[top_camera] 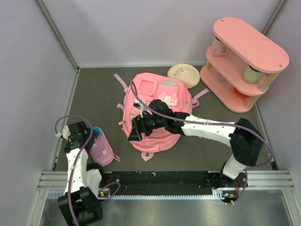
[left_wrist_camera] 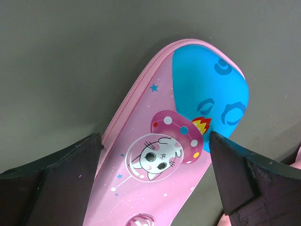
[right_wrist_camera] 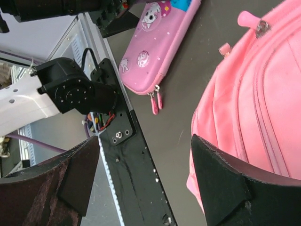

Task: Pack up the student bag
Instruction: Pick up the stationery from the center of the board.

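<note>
**Both arms low, jaws spread**

The right arm stretches leftward across the student bag [top_camera: 151,142], which lies flat mid-table, its zips shut. The right gripper [right_wrist_camera: 145,139] hangs at the bag's near-left edge, jaws apart and empty. The left arm bends down over a pink pencil case [left_wrist_camera: 155,188]. The left gripper [left_wrist_camera: 155,136] is spread wide and straddles the case without gripping it.

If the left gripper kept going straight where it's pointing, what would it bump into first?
Most likely the pink-and-blue pencil case: it lies straight ahead, framed by the open left gripper. How near it is, the picture can't tell.
</note>
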{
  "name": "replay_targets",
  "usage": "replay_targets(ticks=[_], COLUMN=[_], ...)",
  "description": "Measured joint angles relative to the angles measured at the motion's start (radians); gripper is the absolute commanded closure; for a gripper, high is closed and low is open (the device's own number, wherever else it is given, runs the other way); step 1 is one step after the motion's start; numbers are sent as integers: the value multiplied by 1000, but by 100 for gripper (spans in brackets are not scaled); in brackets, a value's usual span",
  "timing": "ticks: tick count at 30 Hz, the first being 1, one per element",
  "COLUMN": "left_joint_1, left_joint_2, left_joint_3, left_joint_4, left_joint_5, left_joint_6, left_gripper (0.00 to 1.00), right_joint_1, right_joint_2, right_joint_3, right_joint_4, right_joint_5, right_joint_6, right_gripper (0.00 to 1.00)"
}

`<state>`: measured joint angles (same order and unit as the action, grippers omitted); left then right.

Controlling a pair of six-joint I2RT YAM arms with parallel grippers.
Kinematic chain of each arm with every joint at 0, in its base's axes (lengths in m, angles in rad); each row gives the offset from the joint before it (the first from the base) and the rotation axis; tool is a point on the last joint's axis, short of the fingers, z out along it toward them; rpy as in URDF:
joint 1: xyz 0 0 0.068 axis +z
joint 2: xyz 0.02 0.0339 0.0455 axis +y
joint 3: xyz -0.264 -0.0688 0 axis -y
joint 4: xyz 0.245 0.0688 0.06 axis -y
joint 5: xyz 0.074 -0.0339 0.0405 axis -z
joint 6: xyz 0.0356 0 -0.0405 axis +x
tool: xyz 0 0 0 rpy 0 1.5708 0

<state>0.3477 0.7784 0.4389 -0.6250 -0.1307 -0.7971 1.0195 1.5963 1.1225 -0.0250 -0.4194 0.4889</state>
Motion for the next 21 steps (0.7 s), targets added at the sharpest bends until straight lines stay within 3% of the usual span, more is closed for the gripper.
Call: replay_targets(ticks=[4, 10, 21], left_joint_1=[5, 12, 11], left_joint_2=[10, -38, -49], left_joint_3=[-20, -74, -136], left_joint_4=[40, 140, 230], left_joint_5=[19, 111, 253], left_joint_6=[10, 17, -3], left_gripper=[8, 28, 31], right_joint_1=[0, 6, 100], right_joint_2=[95, 222, 499], right_joint_3=[87, 166, 341], right_joint_4=[-12, -8, 19], right_joint_5=[-46, -88, -46], right_joint_6=[-7, 22, 164], right_gripper=[23, 24, 22])
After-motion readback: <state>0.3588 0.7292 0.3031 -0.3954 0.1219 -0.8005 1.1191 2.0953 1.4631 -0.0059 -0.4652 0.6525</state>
